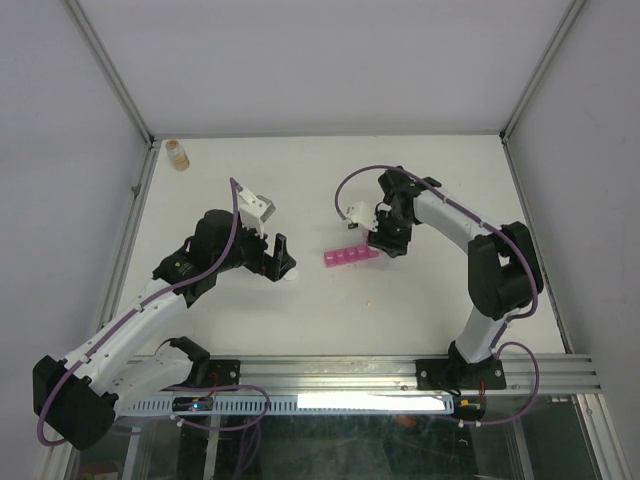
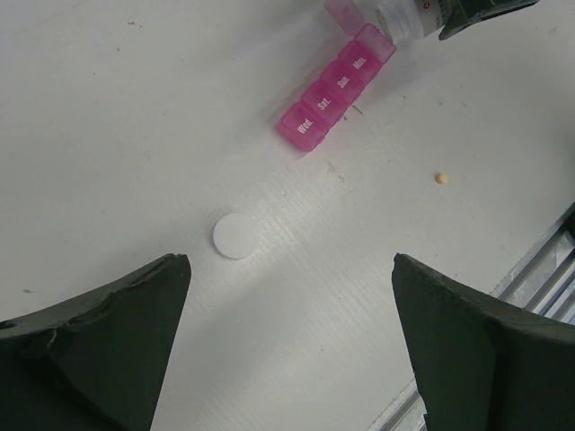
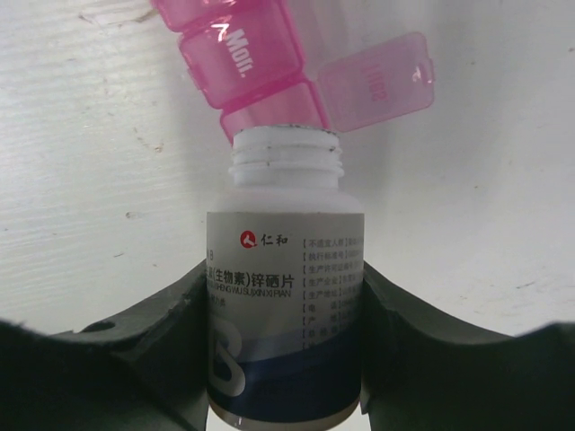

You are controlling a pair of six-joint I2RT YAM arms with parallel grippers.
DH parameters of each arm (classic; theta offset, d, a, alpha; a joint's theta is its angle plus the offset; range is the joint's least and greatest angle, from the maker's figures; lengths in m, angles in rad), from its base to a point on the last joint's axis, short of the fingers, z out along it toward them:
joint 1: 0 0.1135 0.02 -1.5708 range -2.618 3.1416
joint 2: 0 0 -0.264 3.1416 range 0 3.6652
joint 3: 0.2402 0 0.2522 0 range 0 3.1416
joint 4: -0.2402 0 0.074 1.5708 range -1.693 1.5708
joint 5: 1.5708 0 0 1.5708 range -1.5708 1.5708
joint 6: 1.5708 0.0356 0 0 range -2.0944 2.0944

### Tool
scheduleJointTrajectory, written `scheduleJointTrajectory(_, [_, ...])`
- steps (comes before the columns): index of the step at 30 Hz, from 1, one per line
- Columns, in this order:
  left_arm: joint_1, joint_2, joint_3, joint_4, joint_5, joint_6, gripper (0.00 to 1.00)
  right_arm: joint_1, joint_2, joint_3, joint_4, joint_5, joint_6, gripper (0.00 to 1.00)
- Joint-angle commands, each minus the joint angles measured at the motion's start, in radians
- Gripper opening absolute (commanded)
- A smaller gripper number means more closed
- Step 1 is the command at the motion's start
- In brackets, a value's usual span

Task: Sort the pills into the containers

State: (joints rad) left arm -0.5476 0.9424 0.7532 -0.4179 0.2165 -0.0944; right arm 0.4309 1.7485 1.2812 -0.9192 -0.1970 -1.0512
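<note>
The right tool [image 3: 284, 310] is clamped on the body of a white bottle [image 3: 286, 238]. The bottle is uncapped and tipped so that its threaded mouth sits just at the open compartment [image 3: 274, 112] at the end of the pink organiser [image 2: 334, 94]. That cell's lid [image 3: 373, 83] is swung back beside it, and the neighbouring cells are lidded. The left tool [image 2: 287, 269] is spread wide and holds nothing; it hovers over the surface [image 2: 117, 135], where a white cap [image 2: 234, 236], probably the bottle's, lies flat, a little apart from the organiser. One pill [image 2: 440, 178], a pale orange speck, lies loose on the surface, apart from the organiser on the side nearer the arm bases. Whether any pills are in the open cell I cannot tell. The step in hand looks to be pouring from the bottle into that end cell. The next move likely calls for a slow, slight tilt with the mouth kept over the cell, since a tiny tablet could bounce off the rim. The stray pill will want picking up by the free tool.
</note>
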Motion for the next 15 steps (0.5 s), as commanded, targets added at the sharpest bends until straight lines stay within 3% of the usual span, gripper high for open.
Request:
scheduleJointTrajectory(1, [0.014,-0.009,-0.006,0.057,0.029,0.019,0.99,0.004,-0.037,0.009,0.062,0.050,0.009,0.00])
scheduleJointTrajectory(3, [0.014,-0.006,-0.007,0.058,0.030,0.020,0.99,-0.004,0.000,0.082,-0.084,-0.079,0.006,0.00])
scheduleJointTrajectory(5, [0.015,-0.006,-0.003,0.056,0.031,0.021,0.99,0.006,-0.044,-0.017,0.090,0.068,0.012,0.00])
scheduleJointTrajectory(6, [0.014,-0.009,-0.004,0.057,0.032,0.021,0.99,0.001,-0.019,0.005,0.032,0.072,0.015,0.00])
scheduleJointTrajectory(8, [0.014,-0.009,-0.007,0.057,0.033,0.020,0.99,-0.004,0.000,0.085,-0.084,-0.074,0.009,0.00])
scheduleJointTrajectory(10, [0.015,-0.008,-0.004,0.057,0.034,0.022,0.99,0.006,-0.045,-0.003,0.064,0.029,0.013,0.00])
scheduleJointTrajectory(12, [0.014,-0.011,-0.007,0.057,0.035,0.019,0.99,-0.001,-0.001,0.046,-0.027,0.005,0.016,0.00])
scheduleJointTrajectory(15, [0.014,-0.008,-0.005,0.057,0.035,0.021,0.99,0.006,-0.024,0.020,0.016,0.008,0.016,0.00])
